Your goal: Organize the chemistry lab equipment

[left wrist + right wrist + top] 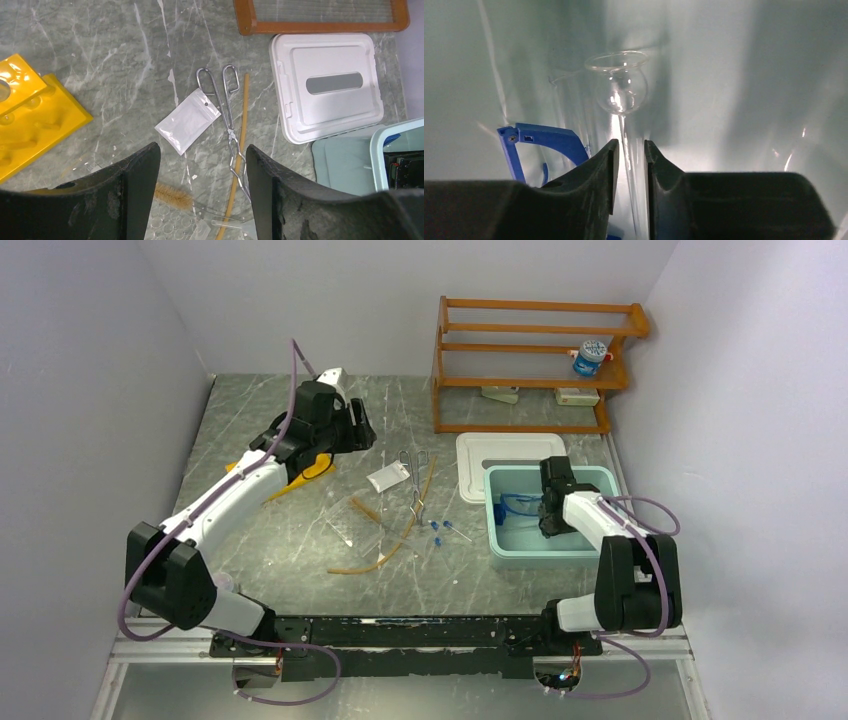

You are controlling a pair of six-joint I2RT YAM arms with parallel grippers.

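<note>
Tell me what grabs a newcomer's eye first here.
The right gripper sits deep in the teal tub, its fingers close on either side of the stem of a clear glass bulb, beside blue goggles. Mid-table, the left gripper hangs open above metal tongs and a white packet.

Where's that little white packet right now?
In the top view the white packet lies flat near the middle, just left of the metal tongs and right of the yellow rack.
</note>
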